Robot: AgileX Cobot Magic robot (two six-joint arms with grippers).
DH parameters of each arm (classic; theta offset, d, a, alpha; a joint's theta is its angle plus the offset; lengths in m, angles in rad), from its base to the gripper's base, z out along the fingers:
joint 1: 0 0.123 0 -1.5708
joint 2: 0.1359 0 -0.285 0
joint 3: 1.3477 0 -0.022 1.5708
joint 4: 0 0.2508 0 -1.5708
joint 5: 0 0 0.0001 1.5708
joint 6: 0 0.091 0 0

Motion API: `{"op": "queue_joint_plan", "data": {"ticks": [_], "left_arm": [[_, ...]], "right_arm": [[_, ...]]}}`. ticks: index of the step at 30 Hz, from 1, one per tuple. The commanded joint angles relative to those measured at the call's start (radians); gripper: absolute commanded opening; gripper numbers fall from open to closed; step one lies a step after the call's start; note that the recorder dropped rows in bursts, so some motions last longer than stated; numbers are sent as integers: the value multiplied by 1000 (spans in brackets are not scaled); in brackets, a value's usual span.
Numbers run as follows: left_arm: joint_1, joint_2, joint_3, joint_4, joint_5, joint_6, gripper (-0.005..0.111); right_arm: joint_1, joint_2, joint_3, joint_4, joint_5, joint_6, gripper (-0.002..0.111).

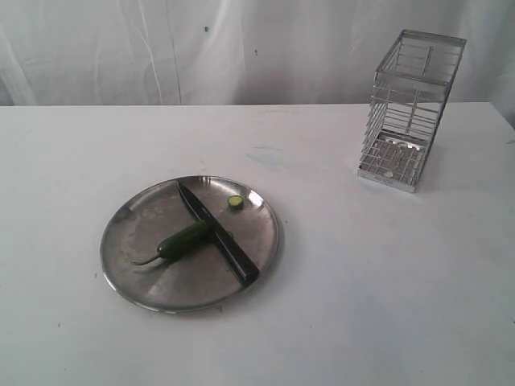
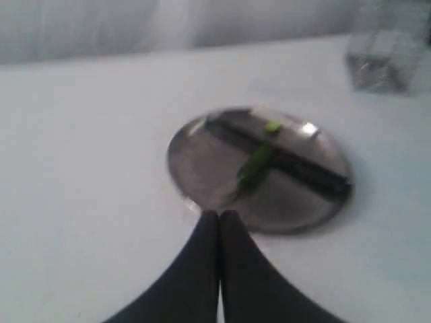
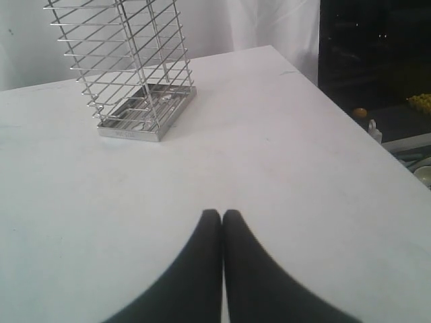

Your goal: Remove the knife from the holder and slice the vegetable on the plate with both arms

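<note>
The long, slim all-black kitchen knife point(image 1: 217, 233) lies across the round, shiny steel plate point(image 1: 129, 277) on the white desk point(image 1: 362, 281), tip toward 11 o'clock, handle toward 5 o'clock, resting over the small dark green chilli pepper point(image 1: 182, 240). A cut green slice point(image 1: 235, 202) sits near the rim at 1 o'clock. The tall silver wire-grid holder point(image 1: 410, 108) stands empty, well apart.

The knife looks stiff, light and probably slippery on steel; its handle end is the safest hold. The chilli seems firm and prone to rolling.

The left tool point(image 2: 219, 215) and right tool point(image 3: 221, 214) are both pressed together, holding nothing.
</note>
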Motion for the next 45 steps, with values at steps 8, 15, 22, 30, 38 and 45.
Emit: {"op": "queue_joint_plan", "data": {"ticks": [8,15,22,30,38,45], "left_arm": [[78,-108,361,197,-516,-306,0],[70,-108,435,201,-217,-100,0],[70,-108,435,201,-219,182,0],[72,-108,435,194,-221,169,0],[72,-108,435,33,-239,-170,0],[72,-108,435,33,-239,15,0]], "right_arm": [[2,-3,2,-10,-1,5,0],[2,-3,2,-10,-1,5,0],[2,-3,2,-10,-1,5,0],[2,-3,2,-10,-1,5,0],[2,-3,2,-12,-1,5,0],[2,-3,2,-12,-1,5,0]]}}
